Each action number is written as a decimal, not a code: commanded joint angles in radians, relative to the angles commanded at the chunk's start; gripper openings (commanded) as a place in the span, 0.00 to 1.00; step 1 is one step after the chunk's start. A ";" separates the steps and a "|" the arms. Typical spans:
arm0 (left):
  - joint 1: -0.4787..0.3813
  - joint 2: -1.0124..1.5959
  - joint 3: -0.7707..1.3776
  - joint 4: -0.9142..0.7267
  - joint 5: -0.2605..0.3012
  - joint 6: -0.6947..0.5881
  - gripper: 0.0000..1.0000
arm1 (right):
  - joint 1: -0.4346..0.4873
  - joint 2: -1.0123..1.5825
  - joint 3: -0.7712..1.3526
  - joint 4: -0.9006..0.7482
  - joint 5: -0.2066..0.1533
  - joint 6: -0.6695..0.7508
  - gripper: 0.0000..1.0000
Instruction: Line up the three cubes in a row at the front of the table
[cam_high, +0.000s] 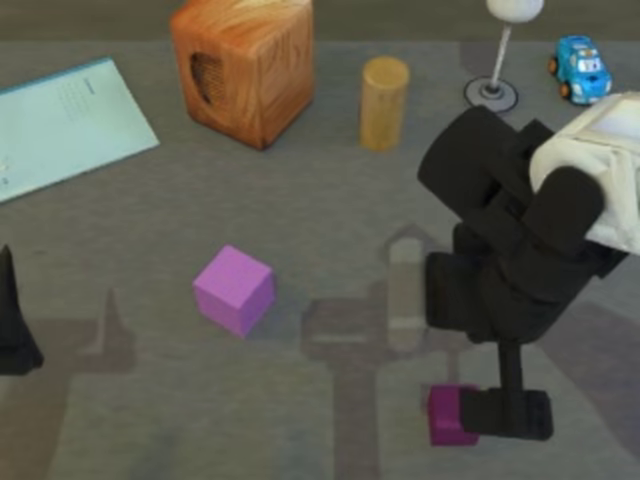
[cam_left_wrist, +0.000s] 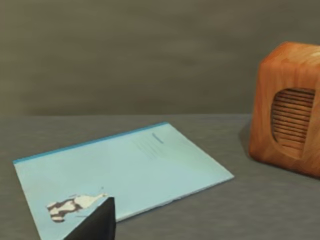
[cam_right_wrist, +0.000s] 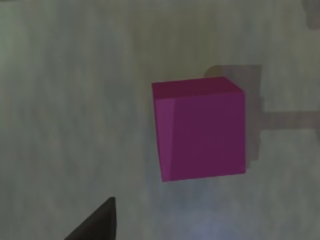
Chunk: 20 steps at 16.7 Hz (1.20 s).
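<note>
Top view first: the right claw (cam_high: 505, 410) hangs low at lower right, just beside the small dark magenta cube (cam_high: 447, 415); whether it grips I cannot tell. The violet-pink cube (cam_high: 234, 289) sits mid-frame on the grey surface (cam_high: 330, 230); the third cube is hidden. Orange block (cam_high: 243, 67) and yellow cylinder (cam_high: 384, 102) stand well apart, upper frame.

Left wrist view: the parked arm faces turquoise paper (cam_left_wrist: 120, 172).

Right wrist view: the magenta cube fills the centre, looking light, rigid, matte; opposite flat faces suit a pinch.
</note>
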 joint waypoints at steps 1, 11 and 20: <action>-0.015 0.052 0.051 -0.034 0.000 0.003 1.00 | -0.023 -0.046 -0.030 0.033 -0.004 0.018 1.00; -0.240 1.052 0.791 -0.576 0.000 0.045 1.00 | -0.398 -0.880 -0.605 0.516 -0.034 0.373 1.00; -0.419 1.799 1.379 -0.995 0.002 0.078 1.00 | -0.662 -1.508 -1.084 0.896 0.012 0.697 1.00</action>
